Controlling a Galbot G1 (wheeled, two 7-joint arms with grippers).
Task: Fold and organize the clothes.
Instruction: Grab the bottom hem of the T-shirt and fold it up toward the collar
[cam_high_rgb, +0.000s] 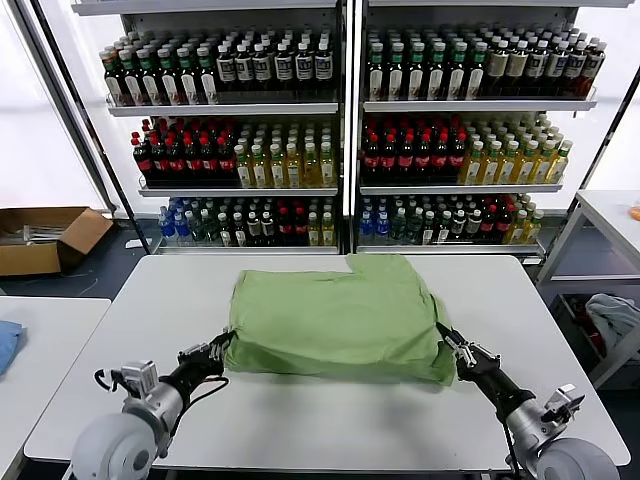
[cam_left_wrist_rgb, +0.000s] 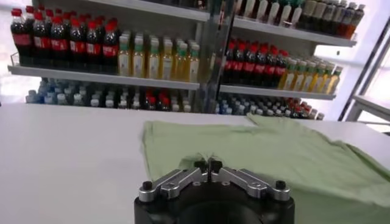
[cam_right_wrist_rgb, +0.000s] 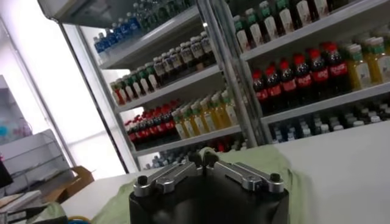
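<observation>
The shirt (cam_high_rgb: 340, 320) is partly lifted off the tabletop (cam_high_rgb: 300, 420), plain side up, its long axis running side to side between the two grippers, with one narrower flap reaching toward the bottle shelves (cam_high_rgb: 350, 130). The left gripper (cam_high_rgb: 219, 347) is closed, pinching the shirt's near left corner. The right gripper (cam_high_rgb: 446, 337) is closed too, its tips at the shirt's near right corner, gripping the fabric edge there.
</observation>
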